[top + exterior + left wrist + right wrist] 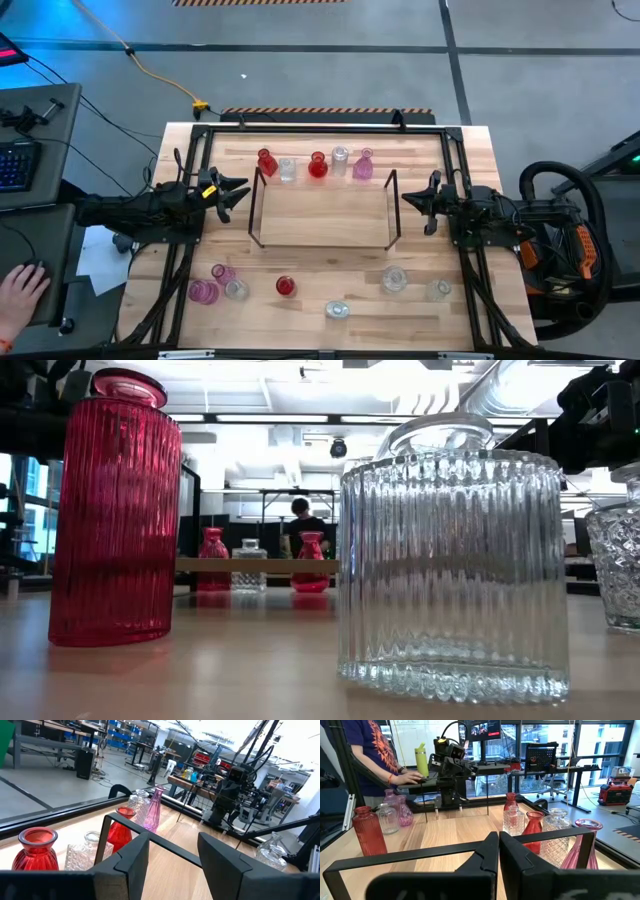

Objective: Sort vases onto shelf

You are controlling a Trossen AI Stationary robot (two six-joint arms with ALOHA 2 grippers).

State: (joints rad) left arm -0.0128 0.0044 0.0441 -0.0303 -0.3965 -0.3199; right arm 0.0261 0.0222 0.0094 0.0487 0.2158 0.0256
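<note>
Hovering at frame left, left gripper (pixel 240 191), jaws part open, empty; right gripper (pixel 408 197) shut. Black-wire, wood-based shelf (pixel 322 232) centre. Ribbed red glass vase (pixel 285 286) lower centre: approach from above, grip squarely, avoid neighbouring clear bottle (pixel 337 310).

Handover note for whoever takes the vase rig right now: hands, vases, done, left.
Left hand: open, empty, at the shelf's left end.
Right hand: shut, empty, at the shelf's right end.
Shelf: mid-table. Along its far side stand five vases in a row: red vase, clear vase, second red vase, second clear vase, pink vase.
Near side of the table, unsorted: pink cluster with a clear one beside it, red ribbed vase, and three clear vases.
Done: the far row. Left: the near-side vases.
</note>
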